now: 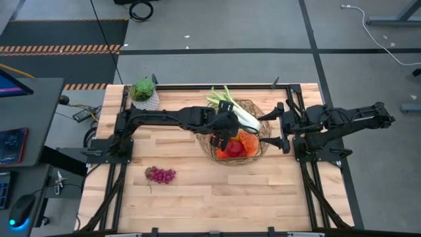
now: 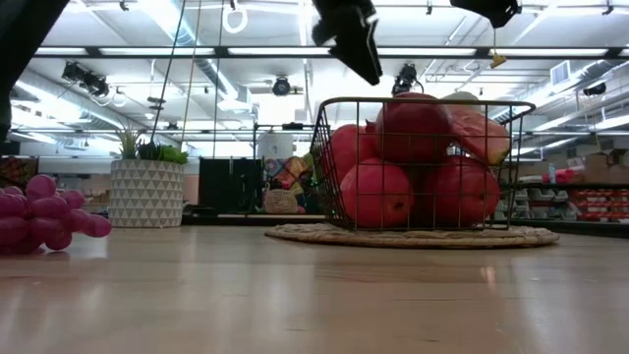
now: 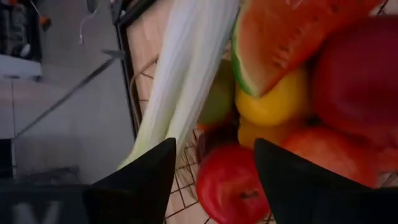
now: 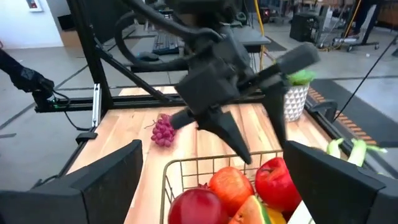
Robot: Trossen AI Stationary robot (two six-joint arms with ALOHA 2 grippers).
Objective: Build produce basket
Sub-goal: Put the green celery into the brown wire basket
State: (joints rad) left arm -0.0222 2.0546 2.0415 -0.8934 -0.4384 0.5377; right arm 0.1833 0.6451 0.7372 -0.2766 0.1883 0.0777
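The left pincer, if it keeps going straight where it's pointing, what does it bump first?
Probably the red apple lying in the basket; it sits right between the open left pincer tips, though depth is unclear.

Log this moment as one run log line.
left gripper: open above basket | right gripper: open beside basket | grapes: on table, outside basket | leek: across basket rim

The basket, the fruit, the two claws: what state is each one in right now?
basket: upright on the table, nearly full.
leek: lying across the basket rim, leaves sticking out.
watermelon slice: in the basket, on top.
red apple: in the basket.
grapes: loose on the table, outside.
left gripper: open, empty, above the basket.
right gripper: open, empty, beside the basket.
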